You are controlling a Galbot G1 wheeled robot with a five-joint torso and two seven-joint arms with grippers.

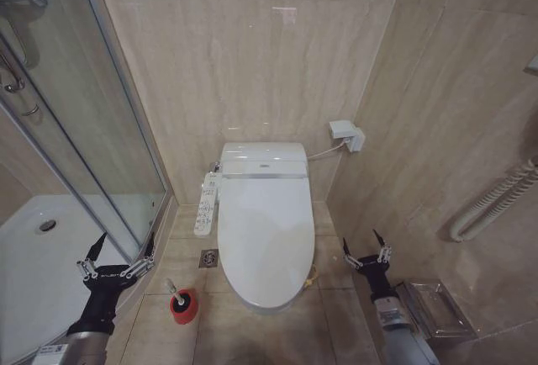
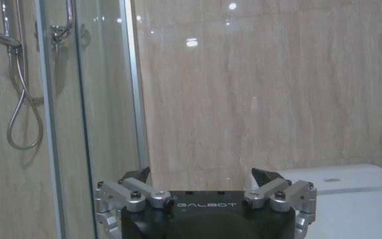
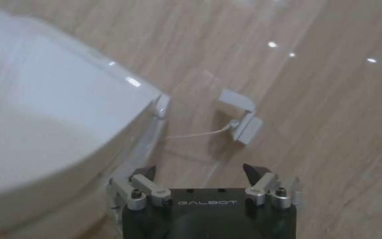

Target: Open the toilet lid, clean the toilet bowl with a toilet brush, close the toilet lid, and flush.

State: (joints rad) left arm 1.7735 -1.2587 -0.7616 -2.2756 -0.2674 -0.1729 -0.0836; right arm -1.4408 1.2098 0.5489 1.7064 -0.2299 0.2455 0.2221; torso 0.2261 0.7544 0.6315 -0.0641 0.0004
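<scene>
The white toilet lid (image 1: 262,229) lies flat and shut over the toilet bowl, hiding the inside; it also shows in the left wrist view (image 2: 360,209) and the right wrist view (image 3: 45,114). The toilet brush (image 1: 174,291) stands with its slim white handle up in a round red cup holder (image 1: 184,308) on the floor at the toilet's front left. My left gripper (image 1: 119,249) hovers open left of the brush, near the shower door. My right gripper (image 1: 363,242) hovers open just right of the toilet's front, apart from it.
A long white button panel (image 1: 207,203) runs along the toilet's left side. A glass shower enclosure (image 1: 76,155) with a white tray (image 1: 34,256) is at the left. A wall socket box (image 1: 346,134) and a white coiled cord are on the right. A floor drain (image 1: 208,258) lies beside the toilet.
</scene>
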